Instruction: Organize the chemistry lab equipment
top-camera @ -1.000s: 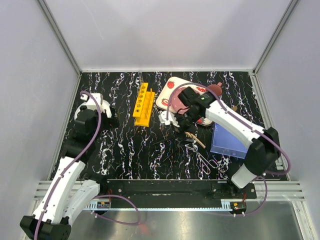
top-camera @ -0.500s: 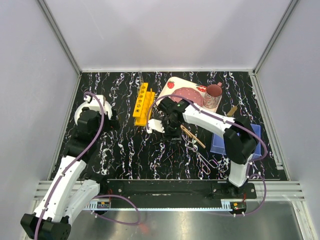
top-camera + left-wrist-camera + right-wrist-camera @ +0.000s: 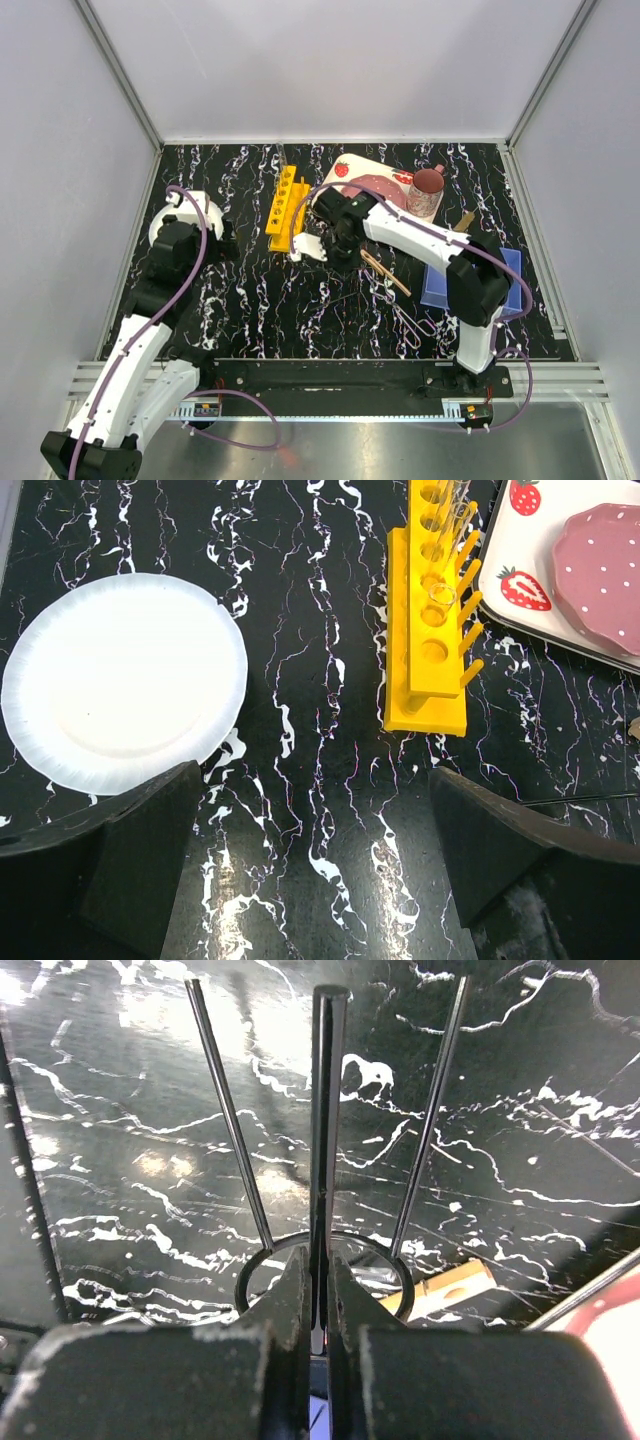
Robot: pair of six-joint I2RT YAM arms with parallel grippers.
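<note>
My right gripper (image 3: 320,1260) is shut on the middle rod of a black wire stand (image 3: 328,1080), a ring with three thin black rods. In the top view this gripper (image 3: 335,250) sits just right of the yellow holed rack (image 3: 285,208). The rack (image 3: 430,640) holds clear glass tubes (image 3: 440,590). A tan wooden clamp (image 3: 385,272) and silvery scissor-handled forceps (image 3: 408,322) lie on the black marbled table to the right. The clamp (image 3: 455,1287) also shows behind the ring. My left gripper (image 3: 310,860) is open and holds nothing, hovering over bare table left of the rack.
A white paper plate (image 3: 125,680) lies at the left. The strawberry-print tray (image 3: 345,170) with its pink dotted plate and the pink cup (image 3: 427,192) stand at the back right. A blue box (image 3: 440,280) is at the right, near a second wooden piece (image 3: 465,220).
The right arm moved down and slightly left beside the rack, and its jaws closed on the black rod. The left arm has not moved.
</note>
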